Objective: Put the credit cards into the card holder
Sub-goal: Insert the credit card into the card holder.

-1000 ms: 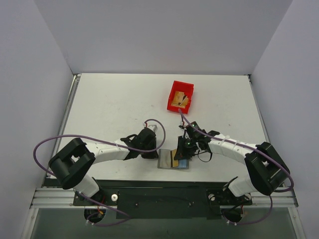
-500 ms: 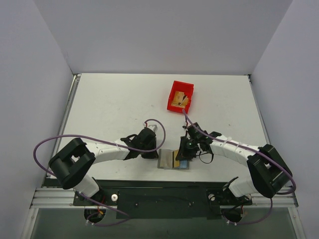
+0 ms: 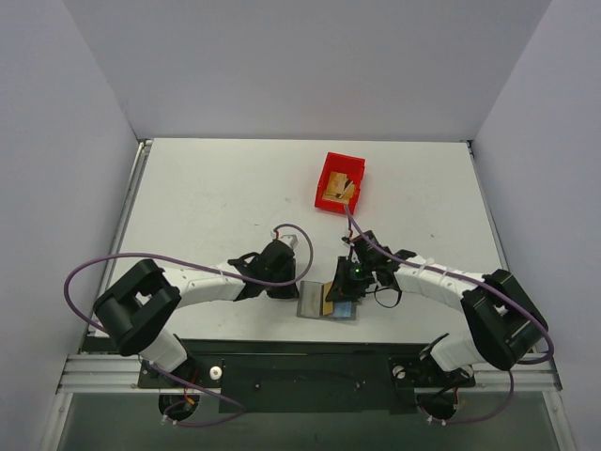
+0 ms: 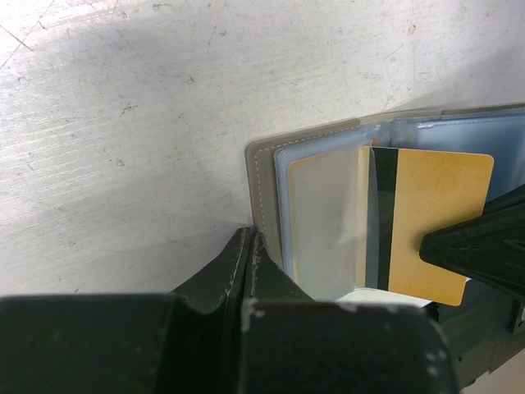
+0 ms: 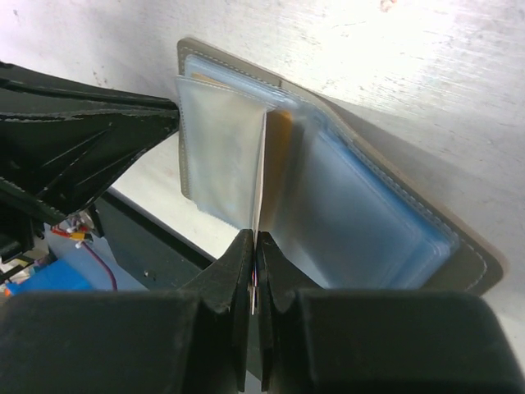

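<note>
You're seeing a matt gold card (image 4: 435, 213), the card holder (image 4: 264, 176) with glossy clear plastic sleeves, a scuffed matt counter (image 4: 123, 123).

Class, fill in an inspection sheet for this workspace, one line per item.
Surface: white table, scuffed.
Job's things: card holder lies open at the near edge; one credit card partway into a sleeve; more cards in the red bin.
Clutter: nothing seen.
Grippers: left gripper, jaws shut at the holder's edge; right gripper, jaws shut on the credit card.
Cables: purple cables loop over both arms.
Surroundings: plain walls on three sides.
</note>
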Controlling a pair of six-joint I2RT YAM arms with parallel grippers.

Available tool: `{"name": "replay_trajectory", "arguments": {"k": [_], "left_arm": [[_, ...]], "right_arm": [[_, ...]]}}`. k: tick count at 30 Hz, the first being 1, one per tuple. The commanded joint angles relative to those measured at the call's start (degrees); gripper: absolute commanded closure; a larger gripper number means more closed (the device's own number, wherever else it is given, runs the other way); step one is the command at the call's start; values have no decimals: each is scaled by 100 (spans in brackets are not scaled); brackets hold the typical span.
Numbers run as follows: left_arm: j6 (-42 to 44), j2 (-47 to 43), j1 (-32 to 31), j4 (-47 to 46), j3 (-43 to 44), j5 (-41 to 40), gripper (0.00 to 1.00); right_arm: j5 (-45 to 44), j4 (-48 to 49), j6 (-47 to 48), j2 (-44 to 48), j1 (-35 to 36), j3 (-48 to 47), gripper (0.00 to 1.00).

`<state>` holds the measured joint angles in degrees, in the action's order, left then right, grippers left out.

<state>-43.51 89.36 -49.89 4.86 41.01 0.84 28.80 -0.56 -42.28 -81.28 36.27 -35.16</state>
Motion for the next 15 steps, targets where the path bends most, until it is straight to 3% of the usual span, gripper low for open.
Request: {"name": "replay_trajectory", "arguments": {"k": [1,15], "left_arm": [[185,345,23,322,-59,-190,100],[202,398,14,313,-67,-181,100]], "right_arm": [[372,564,-157,-125,-6,158,100],[478,1146,-536,-275,-15,413,100]]}}
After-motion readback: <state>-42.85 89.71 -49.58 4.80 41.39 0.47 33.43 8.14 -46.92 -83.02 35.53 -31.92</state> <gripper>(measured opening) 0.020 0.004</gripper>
